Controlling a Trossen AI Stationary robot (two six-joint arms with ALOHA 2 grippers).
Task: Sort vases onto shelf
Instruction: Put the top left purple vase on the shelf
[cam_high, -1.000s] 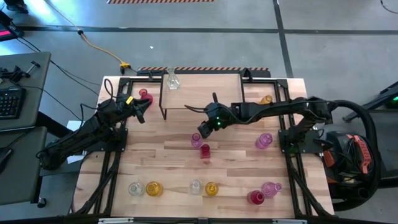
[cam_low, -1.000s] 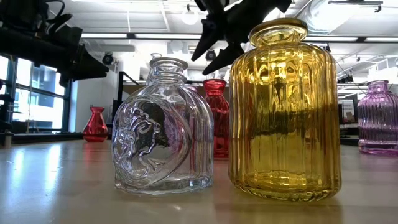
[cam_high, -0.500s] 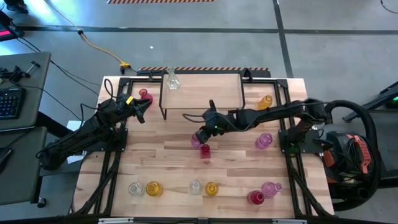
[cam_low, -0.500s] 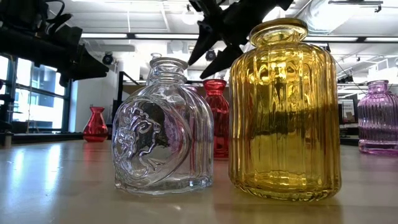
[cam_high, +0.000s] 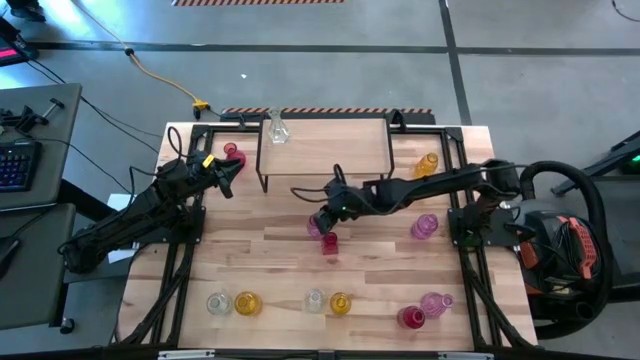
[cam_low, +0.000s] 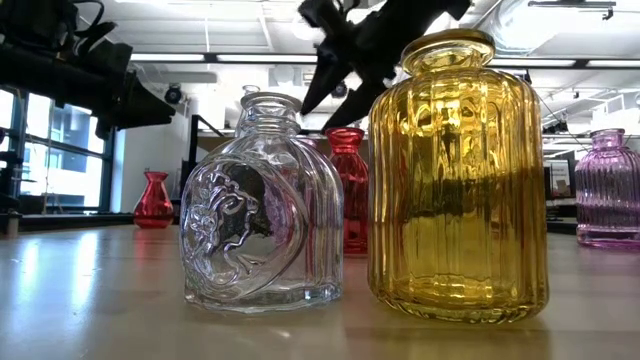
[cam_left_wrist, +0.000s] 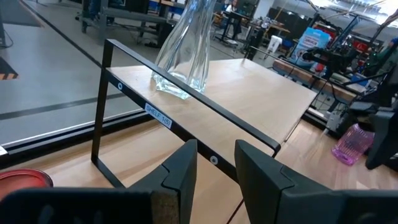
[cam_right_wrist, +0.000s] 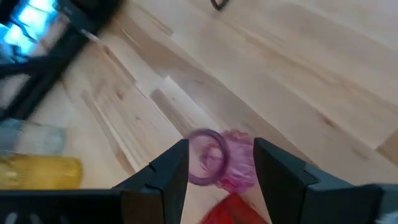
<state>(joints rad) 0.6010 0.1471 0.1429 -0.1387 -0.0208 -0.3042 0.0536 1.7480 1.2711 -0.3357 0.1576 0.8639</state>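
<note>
My right gripper is open and hangs over a pink-purple vase at the table's middle. In the right wrist view its fingers stand on either side of this vase and touch nothing. A red vase stands right beside it. The shelf stands at the far side on thin black legs and carries one clear vase. My left gripper is open and waits at the shelf's left end, next to a red vase. In the left wrist view it faces the shelf.
Vases stand on the table: amber and pink on the right, and a near row of clear, amber, clear, amber, red and pink. Most of the shelf top is bare.
My right gripper has moved slightly toward the table's near edge and come down over the pink-purple vase at the middle, staying open. The vases have stood still.
</note>
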